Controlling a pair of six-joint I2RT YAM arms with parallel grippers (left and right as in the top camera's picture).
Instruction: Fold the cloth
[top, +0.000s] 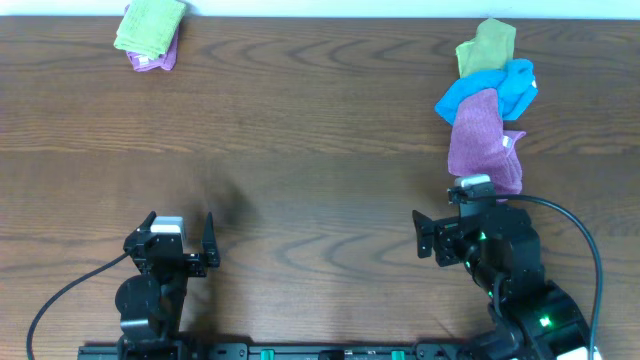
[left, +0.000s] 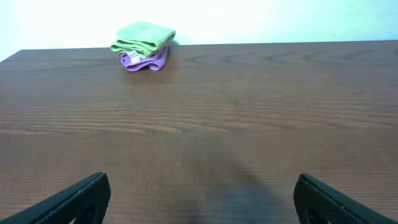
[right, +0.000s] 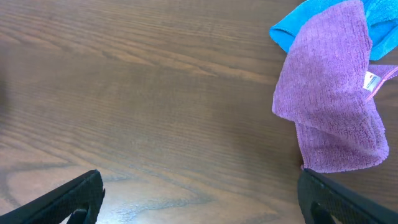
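Note:
A crumpled pile of cloths lies at the far right of the table: an olive-green cloth (top: 487, 45) at the back, a blue cloth (top: 500, 88) in the middle, a purple cloth (top: 480, 145) in front. The purple cloth (right: 329, 93) and blue cloth (right: 298, 22) show in the right wrist view. My right gripper (top: 448, 235) is open and empty, just in front of the purple cloth; in its wrist view (right: 199, 196) the right finger sits below the cloth's edge. My left gripper (top: 182, 238) is open and empty at the near left, also seen in its wrist view (left: 200, 199).
A folded green cloth (top: 150, 25) lies on a folded purple cloth (top: 155, 58) at the far left corner, also in the left wrist view (left: 143, 38). The brown wooden table (top: 320, 150) ends at a white wall behind.

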